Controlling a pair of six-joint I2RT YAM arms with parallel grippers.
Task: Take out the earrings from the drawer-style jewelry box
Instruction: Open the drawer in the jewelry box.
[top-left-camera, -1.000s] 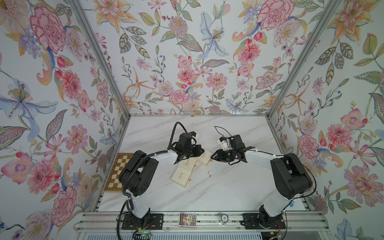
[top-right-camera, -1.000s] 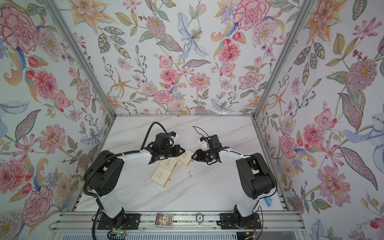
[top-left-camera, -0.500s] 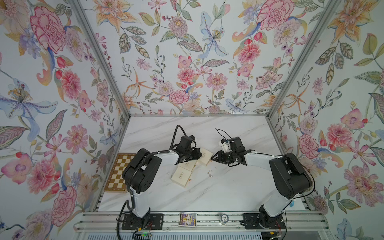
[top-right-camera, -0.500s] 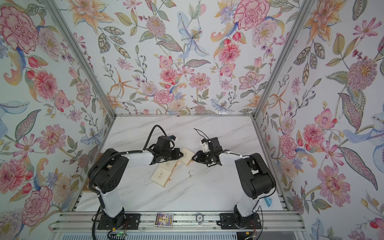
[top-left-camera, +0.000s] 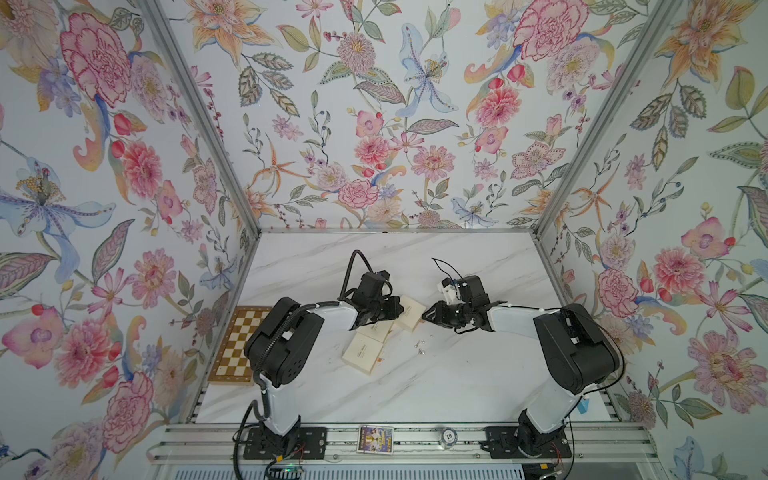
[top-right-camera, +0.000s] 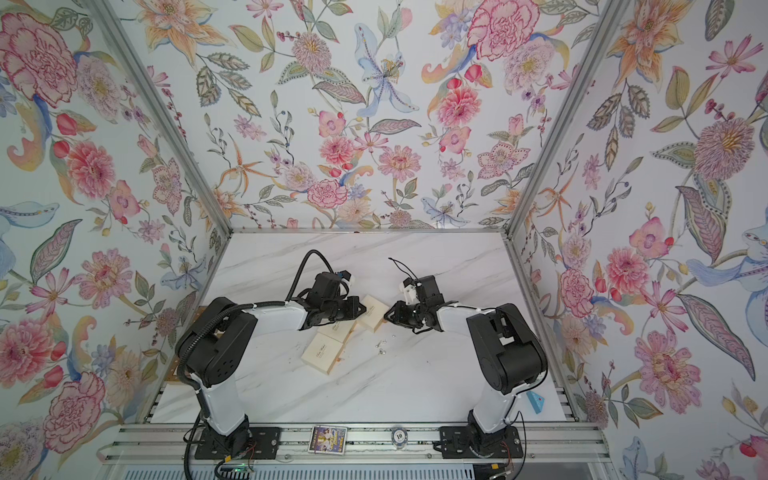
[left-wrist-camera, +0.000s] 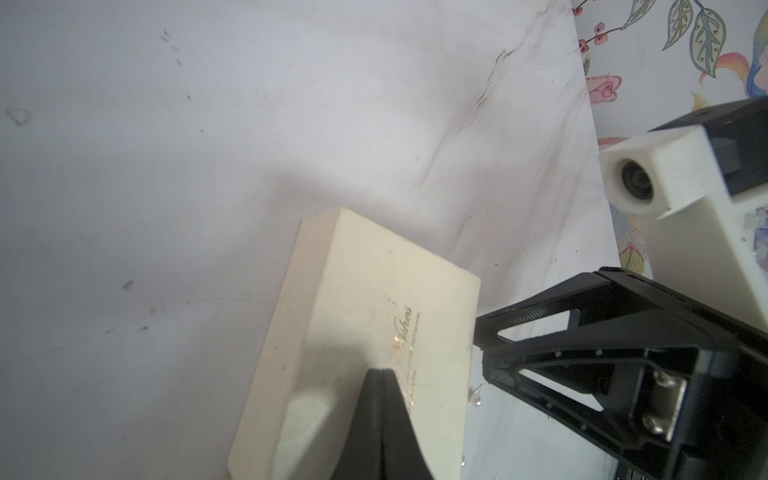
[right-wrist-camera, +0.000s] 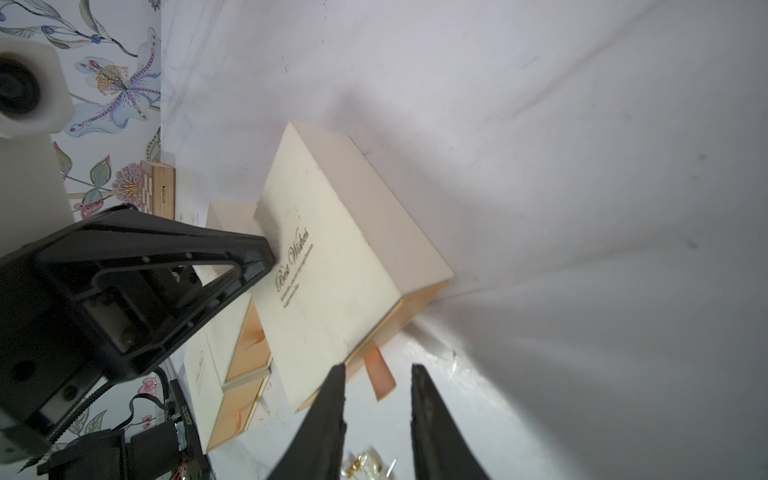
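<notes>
The left end effector (left-wrist-camera: 382, 374), pressed together, is bracing the box (right-wrist-camera: 332, 257). The right end effector (right-wrist-camera: 376, 372), spread, is flanking the drawer's ribbon tab (right-wrist-camera: 384, 382). Next, it likely needs pinching and a straight pull. Some earrings (right-wrist-camera: 363, 462) are lying on the worktop (right-wrist-camera: 582, 332) beside the box.

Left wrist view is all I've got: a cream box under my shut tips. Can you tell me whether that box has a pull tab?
Observer: Yes. The right wrist view shows an orange ribbon tab sticking out of the drawer end of the cream box.
Operator: Has the right gripper got it?
Observer: No. The right gripper has its jaws apart. The tab shows between the tips and is not pinched.
Operator: Any more boxes around?
Observer: Two. In both top views a middle box and a nearer box lie in a row with it, closer to the robot.
</notes>
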